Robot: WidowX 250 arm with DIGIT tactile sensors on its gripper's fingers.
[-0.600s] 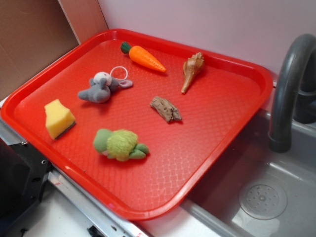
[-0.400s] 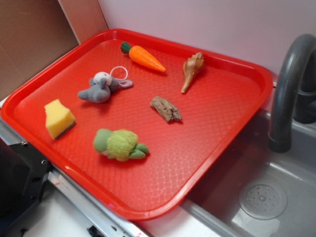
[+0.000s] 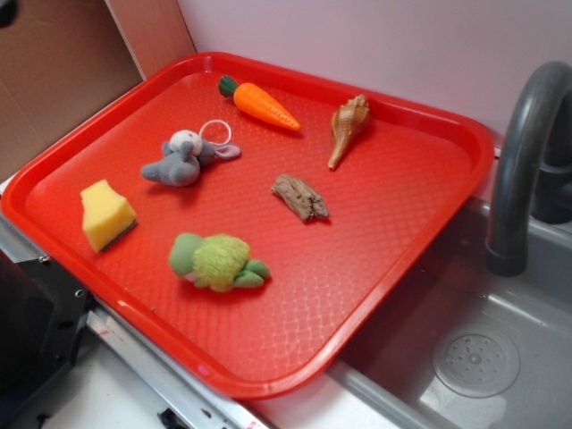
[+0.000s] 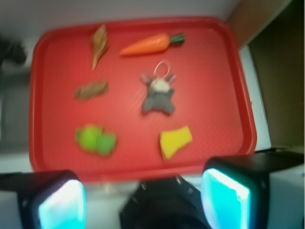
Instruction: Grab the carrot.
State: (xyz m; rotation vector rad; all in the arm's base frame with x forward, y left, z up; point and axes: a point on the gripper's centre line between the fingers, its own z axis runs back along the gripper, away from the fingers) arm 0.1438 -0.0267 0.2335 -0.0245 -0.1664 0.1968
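Exterior view: carrot (image 3: 260,104) lies at about 12 o'clock on the red tray (image 3: 375,295), near the far rim, green stem cap pointing to 10 o'clock, tip toward the seashell (image 3: 348,128).
Wrist view: blurred; carrot (image 4: 150,44) sits at about 1 o'clock on the tray, well apart from the gripper (image 4: 143,195).
Claw: spread wide, holding nothing, both blue-lit fingertips (image 4: 224,198) at the near edge, outside the tray.
Neighbours: grey plush mouse (image 3: 183,159) with key ring just beside the carrot's near side; wood chip (image 3: 300,197), green plush turtle (image 3: 217,261) and yellow sponge (image 3: 106,214) farther off.
Handling: likely light, stiff and glossy plastic, so slippery; the taper may squirt out of a pinch near the tip.
Grasp spot: best across the thick body just below the stem cap, jaws square to its long axis.
Change since earlier: tray contents unmoved; a dark shape (image 3: 5,11) now shows at the top-left corner, too little of it to identify.
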